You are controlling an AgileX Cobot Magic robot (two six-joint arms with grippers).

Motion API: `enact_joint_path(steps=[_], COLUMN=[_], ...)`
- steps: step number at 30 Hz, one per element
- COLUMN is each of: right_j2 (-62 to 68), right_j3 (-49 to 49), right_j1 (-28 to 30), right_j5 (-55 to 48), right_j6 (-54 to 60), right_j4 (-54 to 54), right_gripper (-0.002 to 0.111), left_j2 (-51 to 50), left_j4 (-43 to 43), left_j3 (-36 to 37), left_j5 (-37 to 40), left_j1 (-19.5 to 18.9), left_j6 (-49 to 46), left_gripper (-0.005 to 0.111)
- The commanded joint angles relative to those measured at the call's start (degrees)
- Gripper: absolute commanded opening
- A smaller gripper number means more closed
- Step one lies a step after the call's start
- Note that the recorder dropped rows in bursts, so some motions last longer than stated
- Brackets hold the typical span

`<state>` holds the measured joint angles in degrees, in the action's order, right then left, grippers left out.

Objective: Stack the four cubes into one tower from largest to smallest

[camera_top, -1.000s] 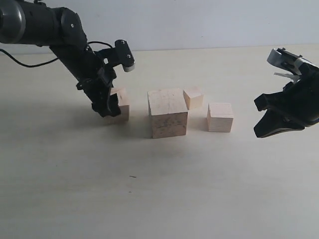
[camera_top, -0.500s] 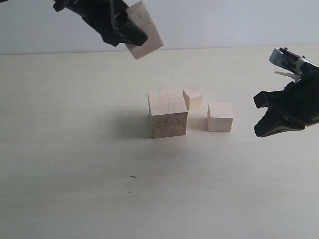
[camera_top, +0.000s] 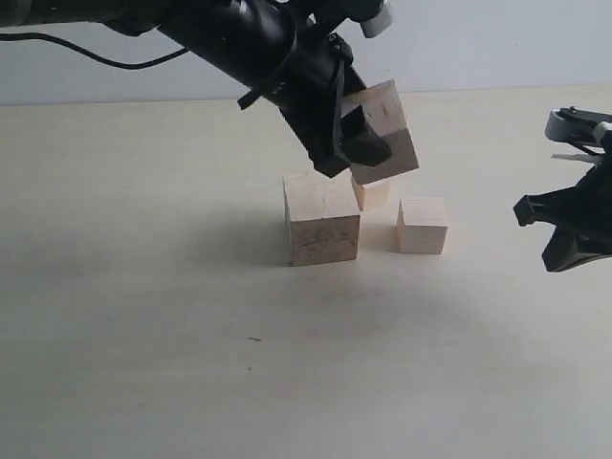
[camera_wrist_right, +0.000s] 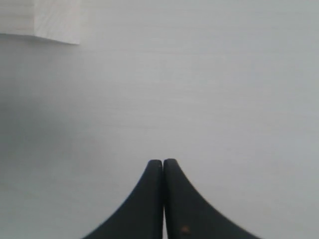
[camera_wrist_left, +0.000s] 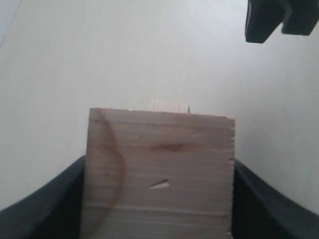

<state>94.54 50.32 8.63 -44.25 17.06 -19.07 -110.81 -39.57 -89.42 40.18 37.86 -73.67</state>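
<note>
My left gripper (camera_top: pixel 368 148) is shut on a pale wooden cube (camera_top: pixel 384 124) and holds it tilted in the air, above and just right of the largest cube (camera_top: pixel 322 220). In the left wrist view the held cube (camera_wrist_left: pixel 159 169) fills the space between the black fingers (camera_wrist_left: pixel 251 199). The smallest cube (camera_top: pixel 373 196) sits behind the largest, partly hidden by the held one. A mid-sized cube (camera_top: pixel 423 226) rests to the right. My right gripper (camera_top: pixel 537 237) hovers at the far right, shut on nothing (camera_wrist_right: pixel 163 162).
The pale tabletop (camera_top: pixel 191 363) stretches wide to the front and left. A corner of a cube (camera_wrist_right: pixel 42 20) shows at the edge of the right wrview. The right gripper's dark body (camera_wrist_left: pixel 269 20) appears in the left wrist view beyond the held cube.
The left gripper lifted the cube off the table at the left, swung it high, and now carries it down and right over the group. The right gripper drew slightly right.
</note>
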Motion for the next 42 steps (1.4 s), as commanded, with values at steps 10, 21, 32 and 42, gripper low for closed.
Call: enact_joint_path(steps=[10,21,32,42], right_j2=[-0.58,-0.58,-0.58,-0.58], right_j3=[-0.38,-0.38,-0.38,-0.38], right_j1=[0.08,0.08,0.08,0.08], right_j5=[-2.44,-2.69,-2.56,-2.56], right_j6=[13.40,13.88,13.88,13.88], right_j4=[-18.08,-18.08,-18.08,-18.08], right_gripper=[0.000,0.000,0.000,0.000], left_j2=[-3.67,-8.22,-9.86,-11.51], left_j4=[27.01,23.16,22.24,20.87], left_j3=[-7.96,-12.47,-12.56,-12.56], left_j5=[9.97,11.62,12.22,12.22], left_j1=[-0.58,-0.95,-1.94,-1.94], left_j6=[13.87,14.38,14.49,14.49], left_gripper=[0.000,0.000,0.000,0.000])
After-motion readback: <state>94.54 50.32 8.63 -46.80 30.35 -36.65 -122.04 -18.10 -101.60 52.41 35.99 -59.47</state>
